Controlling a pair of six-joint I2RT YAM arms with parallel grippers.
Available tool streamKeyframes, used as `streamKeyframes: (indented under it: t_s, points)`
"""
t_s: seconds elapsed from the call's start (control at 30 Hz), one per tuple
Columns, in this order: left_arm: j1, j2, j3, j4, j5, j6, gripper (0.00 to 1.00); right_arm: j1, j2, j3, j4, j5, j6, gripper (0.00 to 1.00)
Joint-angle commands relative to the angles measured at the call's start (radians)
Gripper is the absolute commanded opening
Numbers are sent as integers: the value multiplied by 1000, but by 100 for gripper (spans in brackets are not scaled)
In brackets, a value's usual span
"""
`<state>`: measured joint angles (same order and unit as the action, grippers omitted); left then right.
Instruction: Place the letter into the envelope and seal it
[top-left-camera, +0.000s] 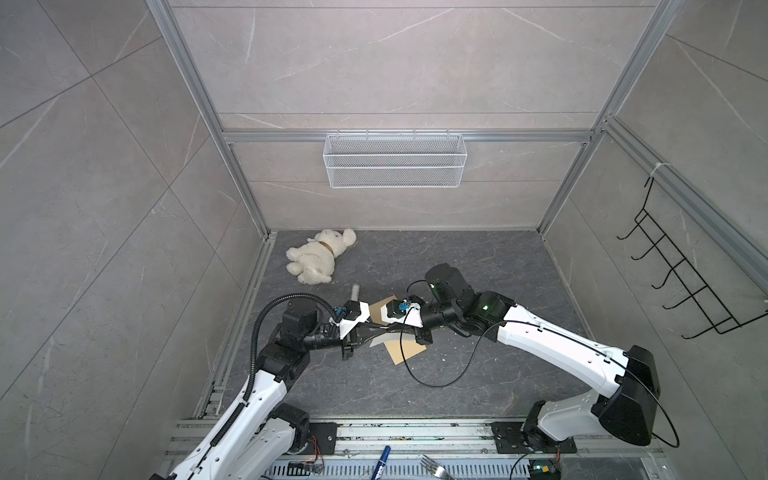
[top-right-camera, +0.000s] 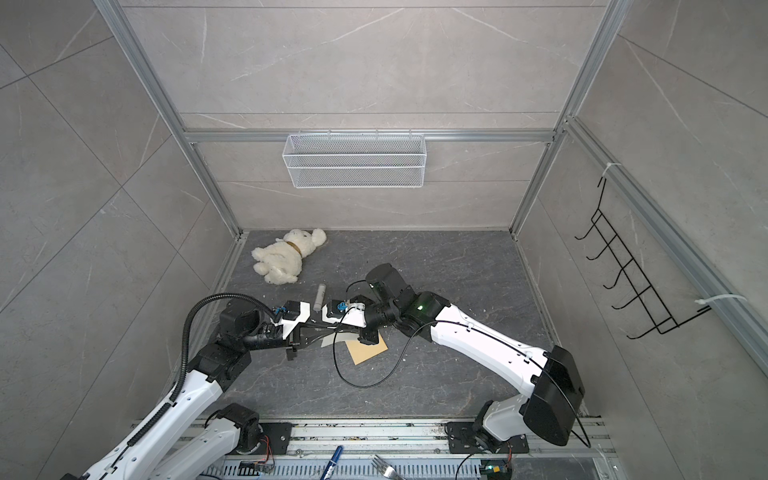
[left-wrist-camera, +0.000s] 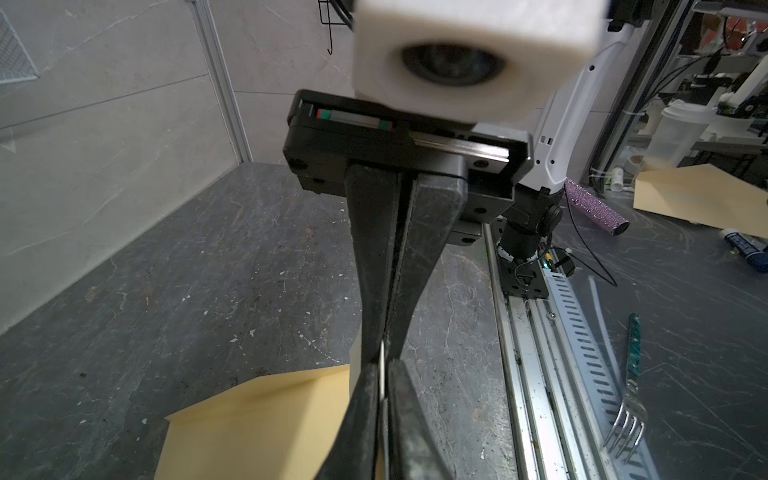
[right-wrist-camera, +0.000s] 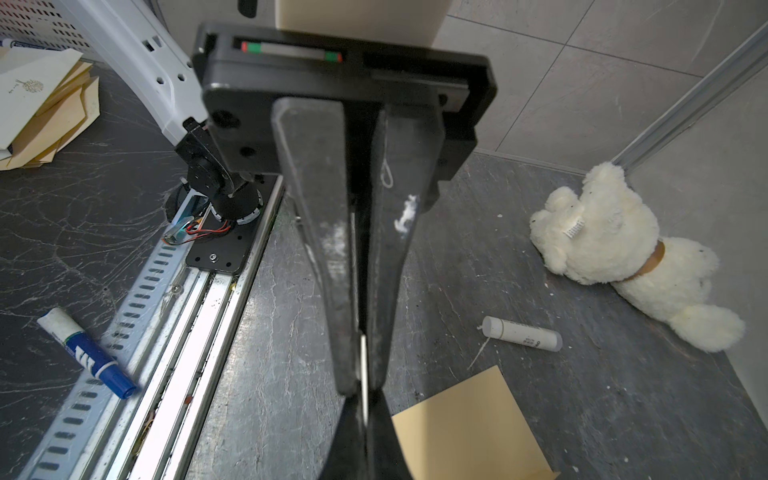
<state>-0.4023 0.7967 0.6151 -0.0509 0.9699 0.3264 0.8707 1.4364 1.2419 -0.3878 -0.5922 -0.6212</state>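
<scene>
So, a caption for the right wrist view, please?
Left gripper and right gripper pinch the letter edge-on above the envelope.

The pale grey veined tile walls (top-left-camera: 395, 54), framed by aluminium rails (top-left-camera: 399, 136), enclose a dark grey stone-look floor (top-left-camera: 498, 257); a white wire-mesh basket (top-left-camera: 395, 172) hangs on the back wall.

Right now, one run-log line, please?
left end effector: shut on letter | right end effector: shut on letter | envelope: on table

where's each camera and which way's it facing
top views: high at front, looking down toward the back wall; left arm, right arm, envelope, teddy bear
left wrist: on left arm, looking along its fingers at the right gripper, front rail
right wrist: on right arm, along its fingers at the left gripper, teddy bear
shared: both wrist views show the letter edge-on
</scene>
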Motion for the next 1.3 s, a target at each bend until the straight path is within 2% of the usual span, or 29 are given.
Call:
streamKeyframes:
  t_s: [0.0, 0.13, 0.33, 0.4, 0.63, 0.87, 1.03, 1.13, 1.27]
  points:
    - [3, 1, 40, -10, 23, 19, 2, 5, -2, 32, 17, -22, 19, 0]
    - [3, -3, 40, -14, 23, 25, 0, 5, -1, 31, 21, -12, 27, 0]
    - [3, -17, 37, -21, 9, 41, 0, -2, 0, 29, -9, 32, 43, 15]
    - [3, -19, 37, -23, 4, 43, 0, -12, -3, 26, -17, 25, 62, 18]
    - [3, -19, 42, -37, -3, 51, 0, -57, -16, 2, -34, -10, 81, 15]
    - [2, -24, 40, -41, -10, 56, 0, -78, -10, -6, -49, -26, 76, 0]
    - [3, -25, 42, -46, -20, 61, 0, -83, -8, -8, -60, -17, 67, 2]
    - [3, -28, 42, -49, -25, 64, 0, -91, -12, -11, -88, 4, 53, 14]
    - [3, -27, 42, -50, -27, 65, 0, -103, -22, -25, -112, 11, 44, 12]
